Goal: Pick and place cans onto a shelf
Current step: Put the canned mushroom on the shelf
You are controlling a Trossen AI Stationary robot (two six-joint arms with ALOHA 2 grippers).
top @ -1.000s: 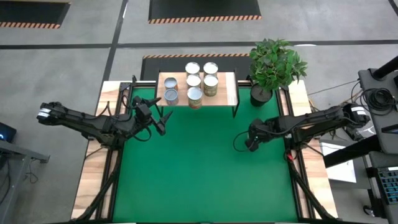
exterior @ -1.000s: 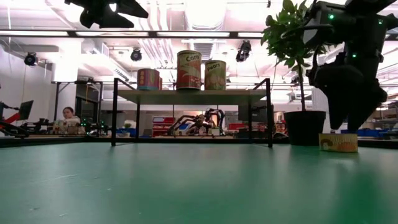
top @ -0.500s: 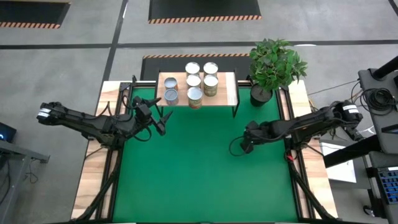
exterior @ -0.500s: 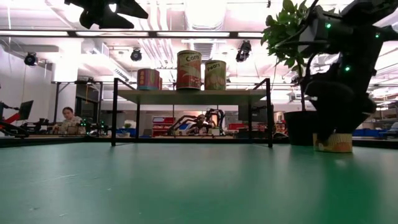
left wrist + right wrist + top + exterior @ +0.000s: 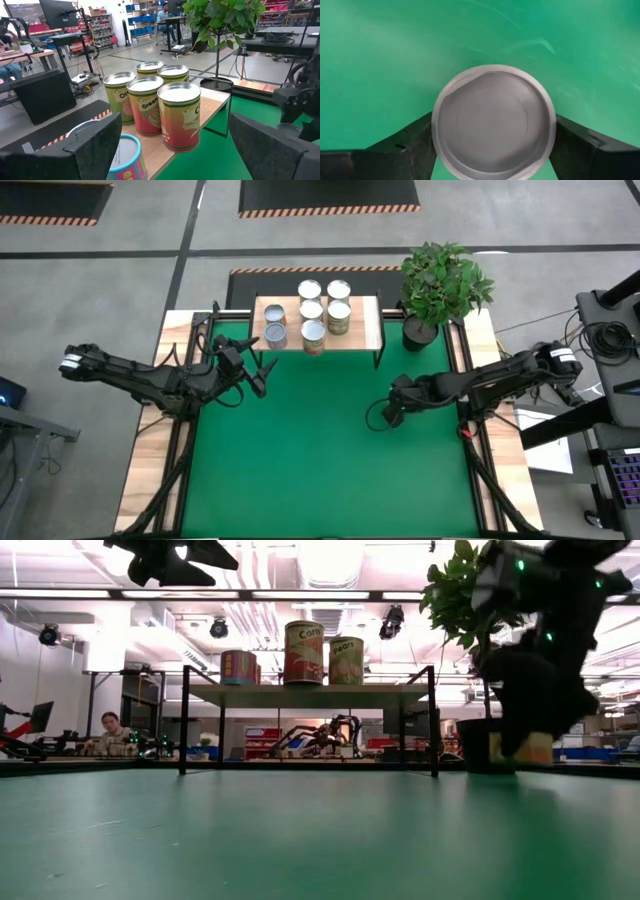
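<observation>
Surface (image 5: 300,460): green mat with light wood side borders; both arms over it.

Shelf (image 5: 368,332): light wood top on thin black legs, at the far edge of the surface, near the middle; in the low view (image 5: 310,694) it stands clear above the mat.

Cans on shelf (image 5: 312,333): seven counted from above, silver tops up, all upright; grouped on the shelf's left and middle portion, its right end bare; two at the back, two in the middle row, two cans at the left, one at the front edge; the left wrist view shows the labelled group close together (image 5: 179,117).

Held can (image 5: 493,121): round silver top facing the right wrist camera; a dark finger on either side of it, green mat beyond; in the low view (image 5: 536,748) its tan side shows just below the arm, lifted off the mat.

Right tool (image 5: 386,416): over the right half of the surface, in front of the shelf's right end; pinching the held can.

Left tool (image 5: 262,373): at the left side of the surface, near the shelf's left front corner; fingers spread wide, nothing between them.

Plant pot (image 5: 419,332): black, leafy plant in it; just right of the shelf.
</observation>
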